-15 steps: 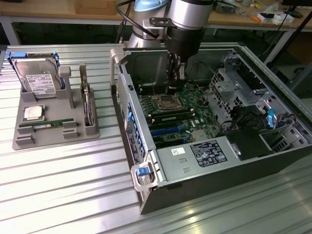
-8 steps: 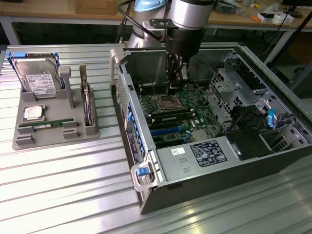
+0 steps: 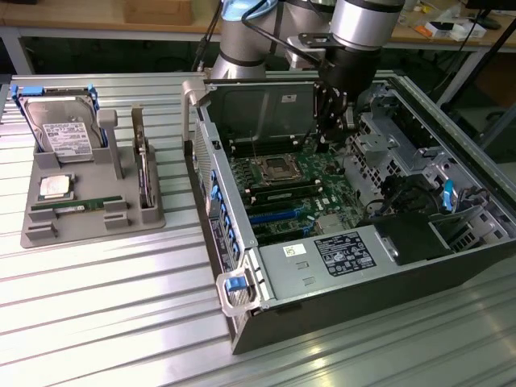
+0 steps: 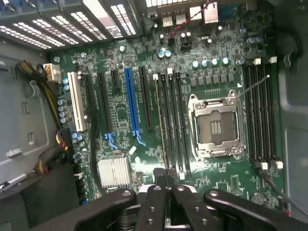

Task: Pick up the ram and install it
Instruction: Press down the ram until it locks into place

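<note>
A long thin green ram stick [image 3: 79, 206] lies flat in the grey tray [image 3: 48, 235] at the exterior view's left. My gripper [image 3: 326, 139] hangs inside the open computer case [image 3: 339, 266], above the green motherboard [image 3: 284, 197], far from that tray. In the wrist view the black fingers [image 4: 154, 202] are pressed together, and my gripper [image 4: 166, 185] sits over the end of the black memory slots [image 4: 171, 120] beside the empty processor socket [image 4: 216, 126]. A thin stick [image 4: 159, 120] stands edge-on in one of those slots. Nothing shows between the fingers.
The tray also holds a hard drive [image 3: 60, 129], a square silver processor [image 3: 55, 186] and an upright card [image 3: 143, 179]. Around the motherboard stand case walls, a drive cage [image 3: 379, 153], cables [image 4: 48, 91] and a heatsink [image 4: 114, 171]. More memory slots [image 4: 260, 115] lie beyond the socket.
</note>
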{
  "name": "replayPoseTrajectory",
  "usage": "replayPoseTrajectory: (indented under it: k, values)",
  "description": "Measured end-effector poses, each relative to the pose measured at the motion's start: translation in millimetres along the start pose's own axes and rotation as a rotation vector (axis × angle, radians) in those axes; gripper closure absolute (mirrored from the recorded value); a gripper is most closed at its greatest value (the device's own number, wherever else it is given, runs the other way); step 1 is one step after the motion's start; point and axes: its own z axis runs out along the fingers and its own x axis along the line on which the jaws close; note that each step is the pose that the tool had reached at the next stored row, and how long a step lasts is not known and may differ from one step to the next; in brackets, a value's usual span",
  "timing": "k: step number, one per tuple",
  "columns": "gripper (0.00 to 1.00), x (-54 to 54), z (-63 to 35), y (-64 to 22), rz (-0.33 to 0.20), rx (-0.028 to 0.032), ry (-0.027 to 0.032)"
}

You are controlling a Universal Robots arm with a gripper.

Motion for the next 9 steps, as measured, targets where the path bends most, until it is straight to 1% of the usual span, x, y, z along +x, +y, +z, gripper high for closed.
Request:
replayPoseTrajectory:
  k: [9]
  values:
    - [0.89, 0.0, 0.0, 0.0, 0.0, 0.0, -0.0001]
